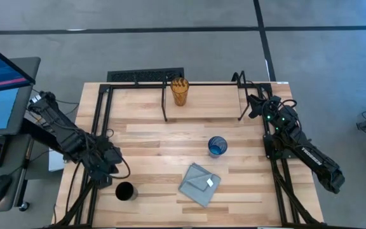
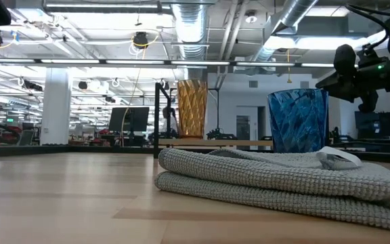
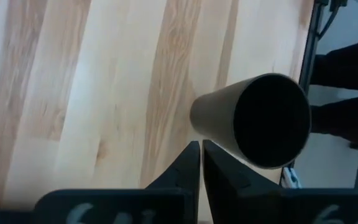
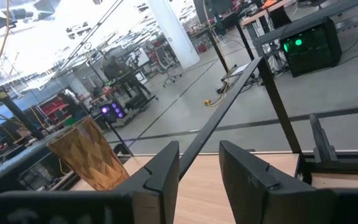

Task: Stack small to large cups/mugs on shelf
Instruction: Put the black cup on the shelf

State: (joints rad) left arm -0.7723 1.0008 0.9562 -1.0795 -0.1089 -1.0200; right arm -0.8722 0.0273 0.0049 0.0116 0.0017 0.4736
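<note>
One grey cloth (image 1: pixel 200 184) beside blue cup (image 1: pixel 217 146)

One camera hangs overhead, facing straight down on the table (image 1: pixel 170 152). Another sits at tabletop level, close behind the cloth (image 2: pixel 283 179). Both catch the tumbler (image 1: pixel 179 91) and blue cup (image 2: pixel 297 120).

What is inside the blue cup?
The blue cup looks empty: from above, only its blue bottom shows, with nothing in it. It stands alone on the table beside the grey cloth. What is under the cup is hidden.
</note>
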